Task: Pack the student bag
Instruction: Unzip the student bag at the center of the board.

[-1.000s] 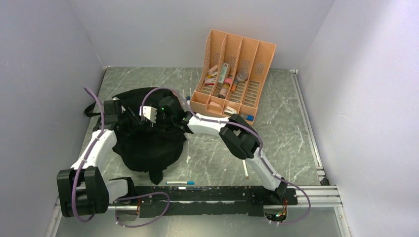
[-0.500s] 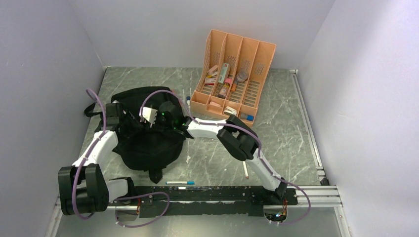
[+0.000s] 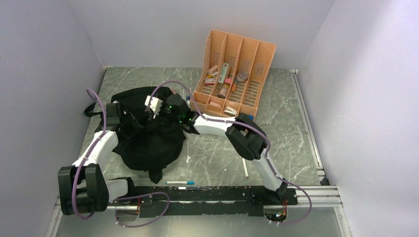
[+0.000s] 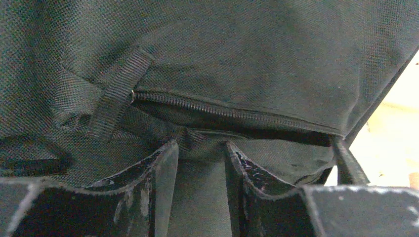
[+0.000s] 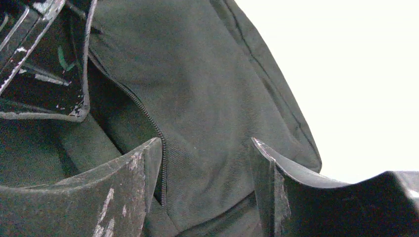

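From above, the student bag (image 3: 148, 143) lies at centre left on the marble table (image 3: 296, 128), its long axis running up and down the frame and its straps towards the upper left. My left gripper (image 3: 137, 123) and right gripper (image 3: 159, 117) meet over its upper half. Labels in the orange desk organizer (image 3: 232, 69) are too small to read.

In my left wrist view, my fingers (image 4: 158, 182) are part open over the fabric below the zip (image 4: 222, 113).

In my right wrist view, my fingers (image 5: 141, 192) stand apart with bag fabric between them. I cannot tell whether they are pressing on it.
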